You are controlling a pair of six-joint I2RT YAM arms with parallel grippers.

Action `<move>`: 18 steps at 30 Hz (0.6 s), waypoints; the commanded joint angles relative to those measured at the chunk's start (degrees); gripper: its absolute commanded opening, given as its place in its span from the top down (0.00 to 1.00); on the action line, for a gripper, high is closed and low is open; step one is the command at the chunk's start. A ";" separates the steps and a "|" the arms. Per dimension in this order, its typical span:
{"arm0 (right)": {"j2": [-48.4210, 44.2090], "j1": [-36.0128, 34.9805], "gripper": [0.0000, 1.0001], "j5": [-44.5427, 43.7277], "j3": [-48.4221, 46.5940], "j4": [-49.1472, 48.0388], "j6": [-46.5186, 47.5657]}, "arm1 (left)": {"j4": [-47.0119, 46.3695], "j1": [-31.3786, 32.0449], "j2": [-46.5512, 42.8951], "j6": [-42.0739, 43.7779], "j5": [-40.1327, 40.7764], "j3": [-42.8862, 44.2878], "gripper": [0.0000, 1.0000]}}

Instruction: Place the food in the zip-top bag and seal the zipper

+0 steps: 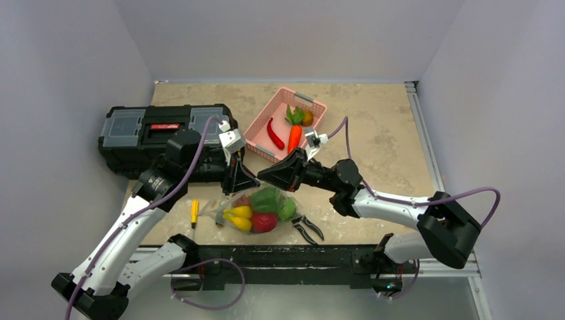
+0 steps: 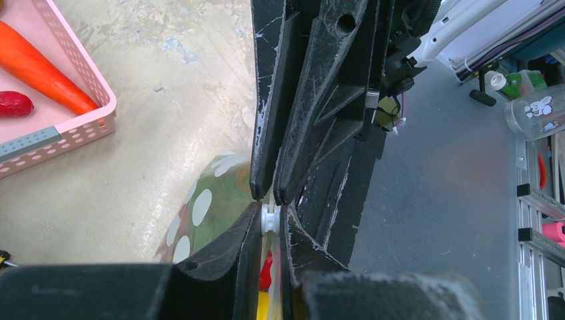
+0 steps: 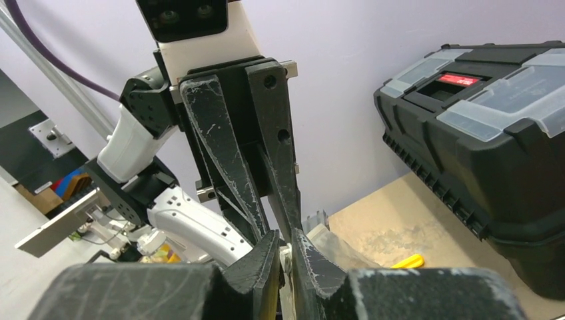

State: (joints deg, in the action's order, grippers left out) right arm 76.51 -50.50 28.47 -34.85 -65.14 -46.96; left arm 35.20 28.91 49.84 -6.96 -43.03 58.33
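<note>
The top external camera looks down from above and behind on the whole table (image 1: pixel 380 140), while each wrist camera sits close behind its own fingers, the left view facing the right gripper (image 2: pixel 270 198) at centre frame and the right view facing the left gripper (image 3: pixel 282 230), all three sharing the spot where these meet at the zipper (image 2: pixel 270 220).

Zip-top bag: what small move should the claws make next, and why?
Probably close the right claw on the zipper where it is, to pinch it too: only the left claw pinches it so far, food already inside.
</note>
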 commanded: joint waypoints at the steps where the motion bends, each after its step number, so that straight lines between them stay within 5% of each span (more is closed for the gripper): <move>1: 0.23 -0.65 0.85 -2.90 0.55 -5.03 1.30 | -3.91 -0.25 -1.22 -1.12 -1.18 0.30 1.00; 11: 2.94 -1.18 0.83 -1.18 1.09 -7.84 1.85 | -3.87 -0.26 -1.29 -0.95 -1.00 0.17 1.00; 15: 3.43 -1.37 1.00 -1.76 1.54 -8.97 2.13 | -3.74 -0.23 -1.19 -0.95 -1.01 0.13 1.00; 18: 1.88 -2.30 1.00 -9.21 3.06 -5.96 3.19 | -3.61 -0.26 -1.10 -1.09 -0.64 0.25 1.00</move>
State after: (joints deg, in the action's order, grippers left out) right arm 79.77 -51.46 26.57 -33.61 -71.46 -46.15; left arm 35.42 28.88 49.58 -6.94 -42.72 58.19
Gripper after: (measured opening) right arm 0.008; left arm 0.110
